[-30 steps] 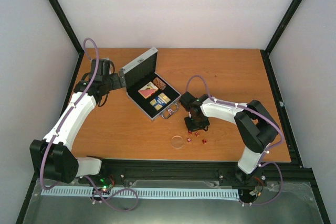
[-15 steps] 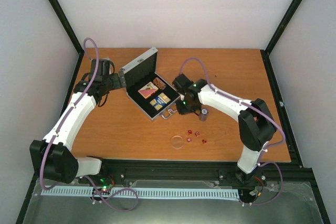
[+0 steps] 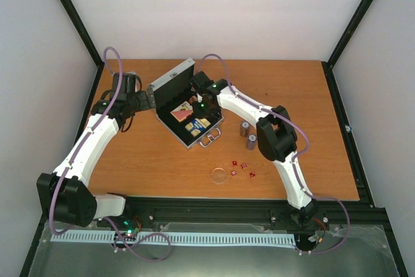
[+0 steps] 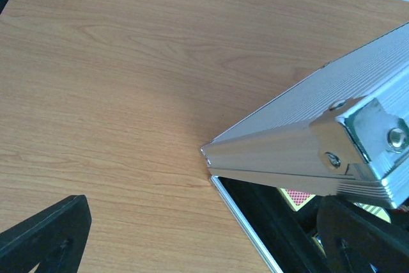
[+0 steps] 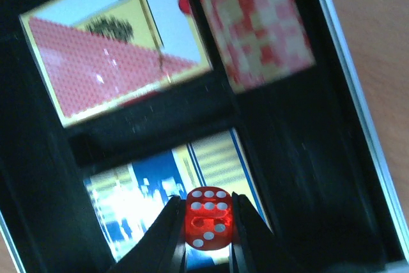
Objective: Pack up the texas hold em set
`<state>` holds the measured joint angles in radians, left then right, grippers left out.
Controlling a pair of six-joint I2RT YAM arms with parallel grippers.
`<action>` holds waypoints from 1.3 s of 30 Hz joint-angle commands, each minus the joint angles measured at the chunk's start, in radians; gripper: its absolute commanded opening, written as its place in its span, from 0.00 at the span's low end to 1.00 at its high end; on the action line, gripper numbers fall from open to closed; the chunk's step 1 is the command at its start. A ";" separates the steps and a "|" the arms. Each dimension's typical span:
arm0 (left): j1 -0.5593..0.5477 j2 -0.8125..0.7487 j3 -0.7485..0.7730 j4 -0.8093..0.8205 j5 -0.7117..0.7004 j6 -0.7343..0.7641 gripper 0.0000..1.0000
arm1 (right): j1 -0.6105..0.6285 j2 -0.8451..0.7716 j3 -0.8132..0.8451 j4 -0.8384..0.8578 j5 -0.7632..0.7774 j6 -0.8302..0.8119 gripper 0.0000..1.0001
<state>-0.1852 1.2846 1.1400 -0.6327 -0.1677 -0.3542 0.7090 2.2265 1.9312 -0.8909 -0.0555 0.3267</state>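
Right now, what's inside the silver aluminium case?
The silver aluminium case holds a red-white card deck, a blue-yellow card deck and a red-cream checkered row, probably chips. The right gripper, jaws shut on a red translucent die, covers part of the second deck.

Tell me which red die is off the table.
The red die pinched in the right gripper over the open case; the other dice lie on the table beside the clear disc.
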 commanded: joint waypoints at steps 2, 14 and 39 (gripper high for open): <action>0.002 0.004 0.042 0.001 0.002 0.020 1.00 | -0.009 0.093 0.175 -0.015 -0.035 -0.020 0.07; 0.001 0.006 0.056 -0.011 0.000 0.040 1.00 | -0.010 0.220 0.246 0.000 -0.079 -0.010 0.07; 0.003 0.001 0.049 -0.021 0.000 0.037 1.00 | -0.011 0.244 0.246 0.010 0.051 -0.051 0.42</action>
<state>-0.1852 1.2873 1.1534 -0.6506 -0.1680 -0.3347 0.7128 2.4676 2.1689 -0.8562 -0.0402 0.2939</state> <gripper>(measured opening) 0.998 0.400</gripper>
